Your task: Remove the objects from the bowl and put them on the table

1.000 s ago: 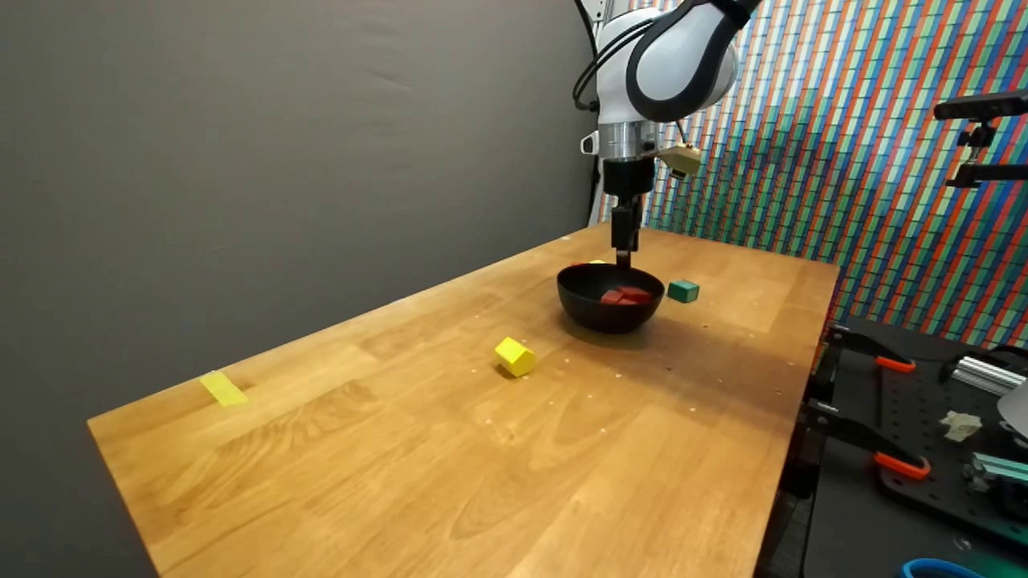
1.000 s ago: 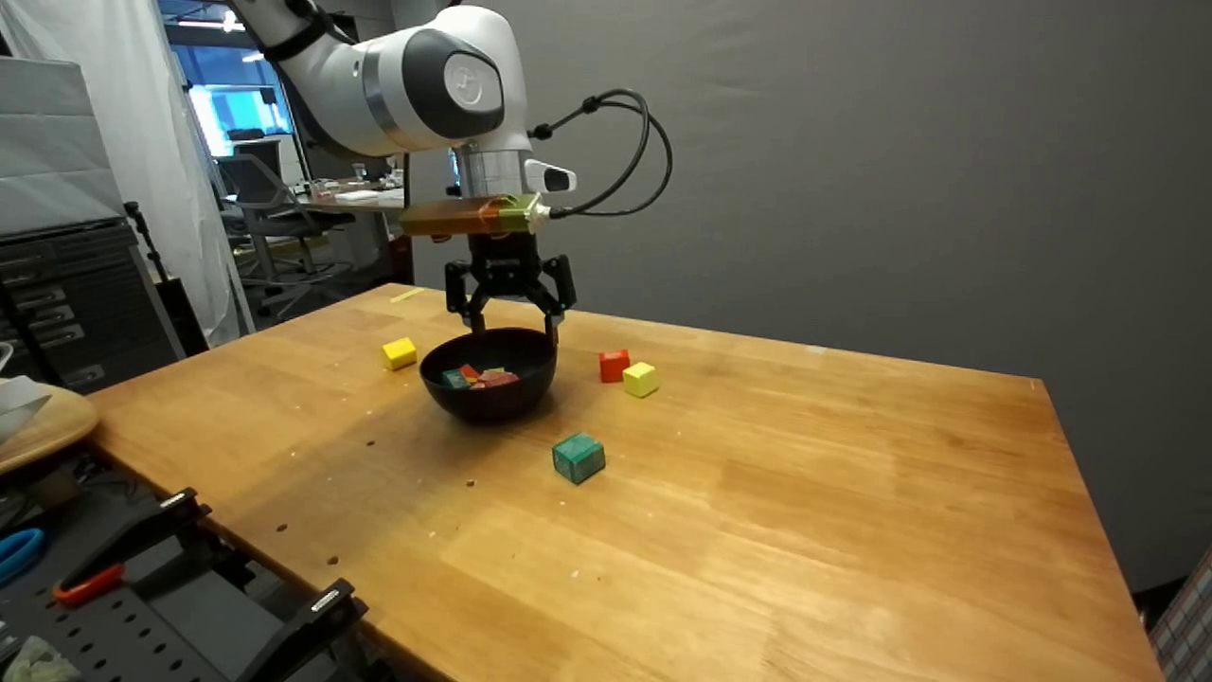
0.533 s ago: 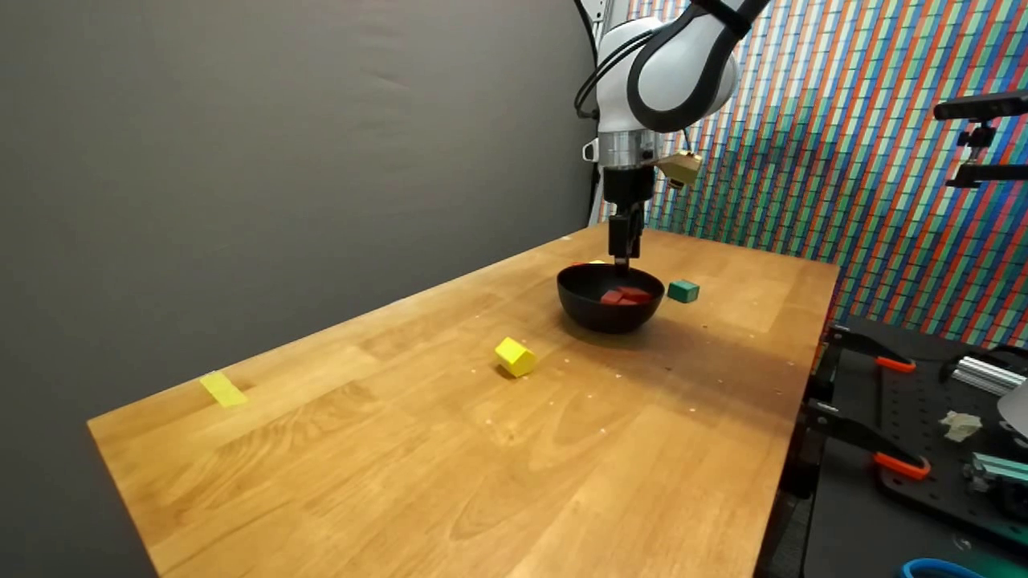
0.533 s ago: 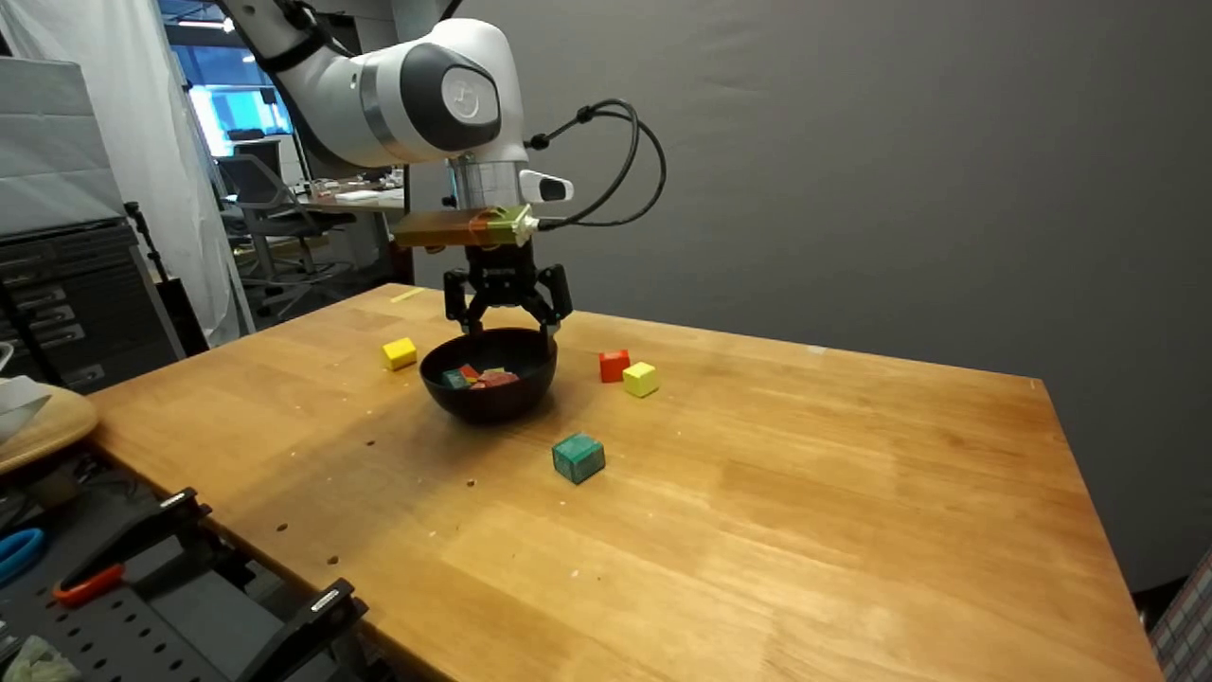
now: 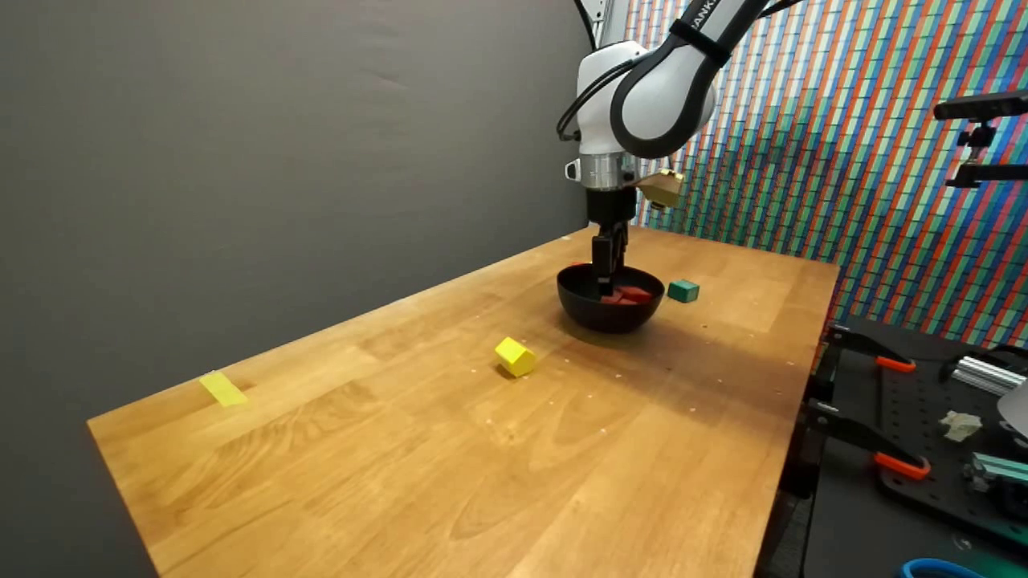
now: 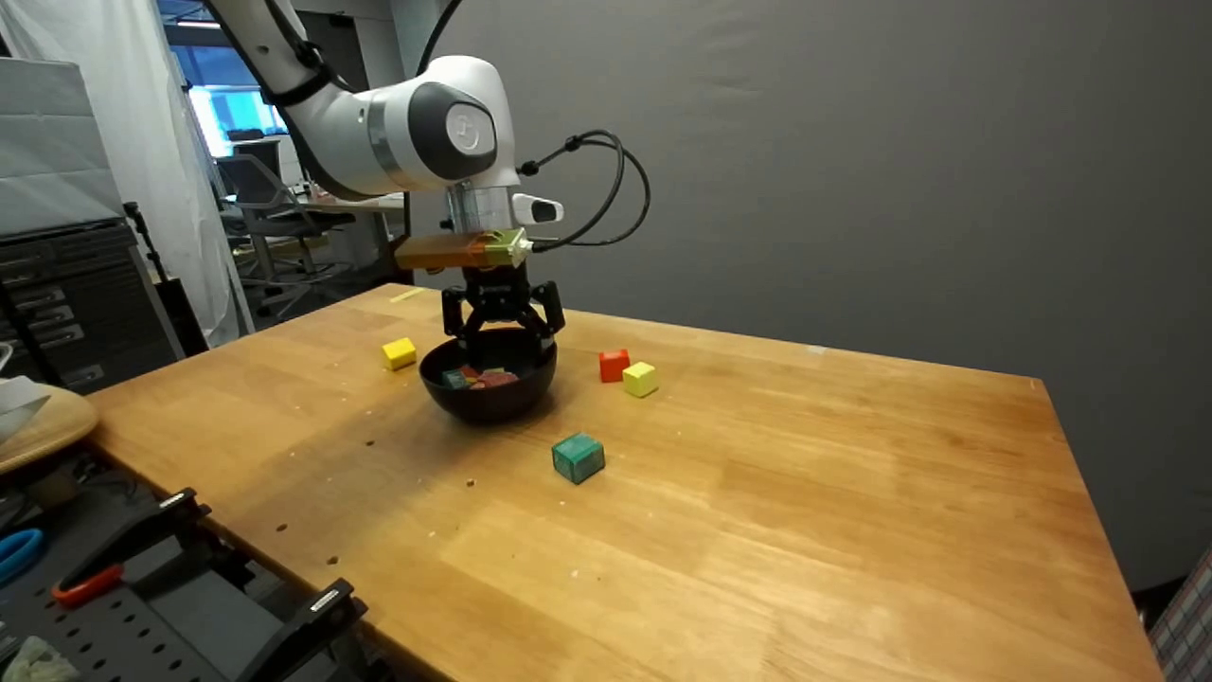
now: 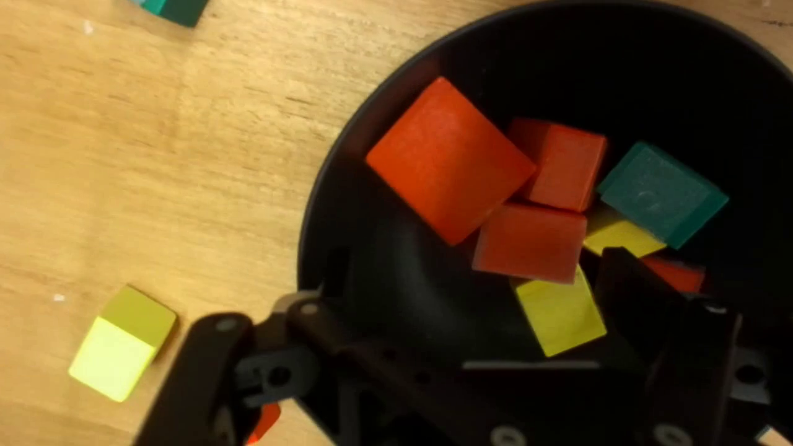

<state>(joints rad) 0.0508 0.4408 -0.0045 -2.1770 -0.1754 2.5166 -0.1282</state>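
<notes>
The end effector [image 6: 506, 347] is hanging in the mouth of the black bowl [image 6: 488, 405], spread wide and gripping nothing, probably leaving room to straddle a yellow block [image 7: 560, 314].

Both ext. vws share bowl [image 6: 488, 409]; wrist vw close overhead.

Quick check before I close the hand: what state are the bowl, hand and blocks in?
Bowl: upright on table, not yet emptied.
Hand: open, gripping nothing, tips within bowl rim.
Inside blocks: heaped, some partly covered.
Outside green block: on table, apart.
Outside red block: on table.
Paired yellow block: on table, beside outside red block; contact unclear.
Lone yellow block: on table, apart.
</notes>
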